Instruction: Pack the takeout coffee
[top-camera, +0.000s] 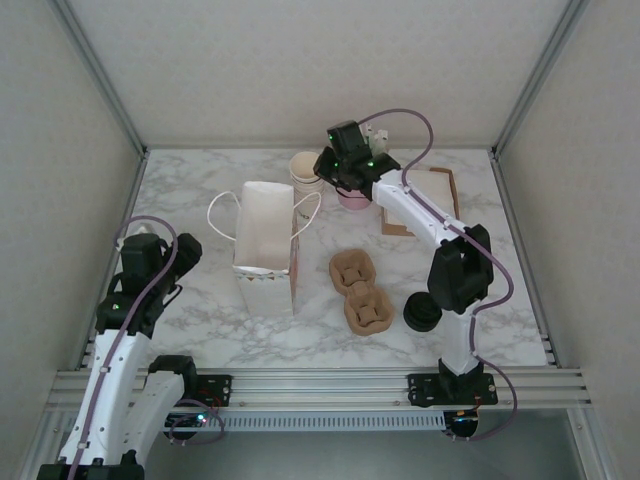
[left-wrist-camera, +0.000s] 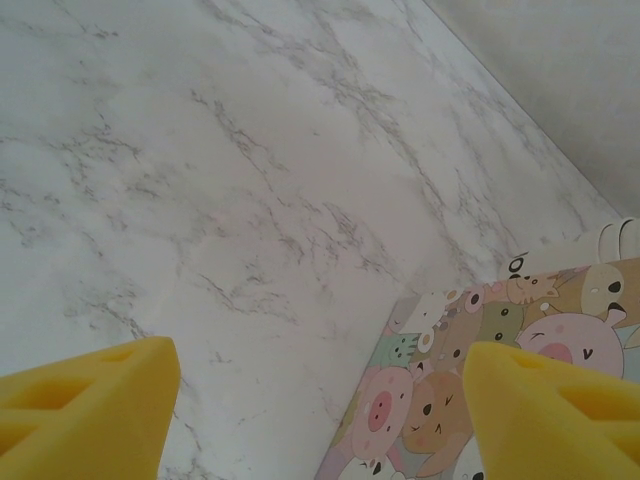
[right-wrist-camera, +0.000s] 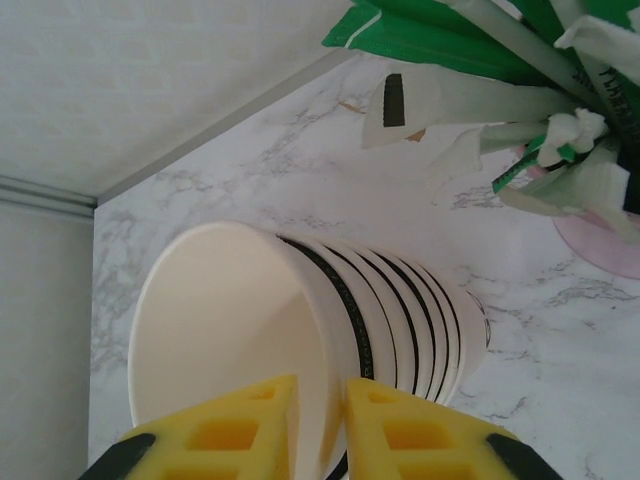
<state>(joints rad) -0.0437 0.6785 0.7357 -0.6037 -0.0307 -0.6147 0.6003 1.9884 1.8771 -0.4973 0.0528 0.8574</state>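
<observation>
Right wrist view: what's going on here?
The right tool straddles the rim of the top cup in a stack of white paper cups at the table's far side. The left tool hangs open over the marble table beside the cartoon-printed white paper bag. The brown cardboard cup carrier and black plastic lid lie untouched.

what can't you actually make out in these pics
- paper bag: its floor, top view, its own walls hide it.
- pink holder: right wrist view, cut by the frame edge; top view, the right arm covers it.
- whether the right hand pinches the cup stack yet: right wrist view, bottom edge cuts its fingers.
</observation>
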